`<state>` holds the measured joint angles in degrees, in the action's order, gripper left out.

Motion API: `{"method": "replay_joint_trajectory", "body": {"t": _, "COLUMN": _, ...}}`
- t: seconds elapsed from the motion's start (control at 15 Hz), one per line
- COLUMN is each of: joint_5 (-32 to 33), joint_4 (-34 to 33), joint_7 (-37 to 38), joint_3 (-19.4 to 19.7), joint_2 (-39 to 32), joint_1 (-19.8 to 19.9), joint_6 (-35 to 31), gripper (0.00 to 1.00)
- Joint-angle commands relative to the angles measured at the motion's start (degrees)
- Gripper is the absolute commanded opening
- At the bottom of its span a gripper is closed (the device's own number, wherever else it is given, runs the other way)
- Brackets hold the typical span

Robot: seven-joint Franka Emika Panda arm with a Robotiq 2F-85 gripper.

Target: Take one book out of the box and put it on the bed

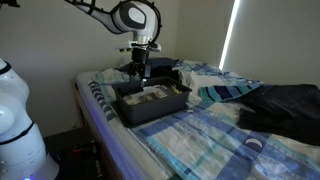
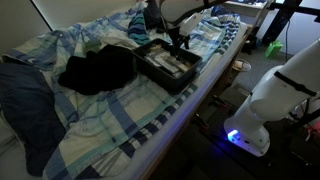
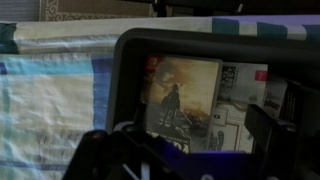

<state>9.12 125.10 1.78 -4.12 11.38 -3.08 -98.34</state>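
You had one arm point(image 1: 130, 17) over the scene, and it ended in one gripper point(image 1: 138, 68) with two fingers point(image 3: 105, 150). There was one bed point(image 1: 200, 140), and on it one box point(image 1: 150, 112). In the wrist view you could count one dark book point(image 3: 180, 95) in the box. At its 3 o'clock there were paler books point(image 3: 245, 85), more than one, but they overlapped too much for an exact number. In an exterior view there was one black garment point(image 2: 95, 70) at the box's 9 o'clock and one dark blue cloth point(image 2: 25, 100) out toward 8 o'clock. One white rounded machine body point(image 2: 275, 100) stood off the bed at the box's 4 o'clock.
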Motion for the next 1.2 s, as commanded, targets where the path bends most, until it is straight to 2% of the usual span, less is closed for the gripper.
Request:
{"method": "replay_joint_trajectory", "body": {"t": 0.0, "joint_5": 0.01, "joint_4": -3.65, "joint_7": 3.93, "joint_3": -0.80, "joint_2": -4.18, "joint_1": -0.40, "joint_6": -0.81, "gripper": 1.00}}
{"method": "replay_joint_trajectory", "body": {"t": 0.47, "joint_5": 2.41, "joint_4": -4.24, "joint_7": 9.79, "joint_3": -1.48, "joint_2": -9.13, "joint_1": -0.94, "joint_6": -4.32, "gripper": 1.00}}
{"method": "replay_joint_trajectory", "body": {"t": 0.87, "joint_5": 8.61, "joint_4": -3.21, "joint_7": 16.86, "joint_3": -1.39, "joint_2": -11.35, "joint_1": -1.36, "joint_6": -8.91, "gripper": 1.00}}
{"method": "replay_joint_trajectory", "body": {"t": 1.13, "joint_5": 12.35, "joint_4": -2.90, "joint_7": 20.21, "joint_3": -1.26, "joint_2": -12.36, "joint_1": -1.74, "joint_6": -9.38, "gripper": 1.00}}
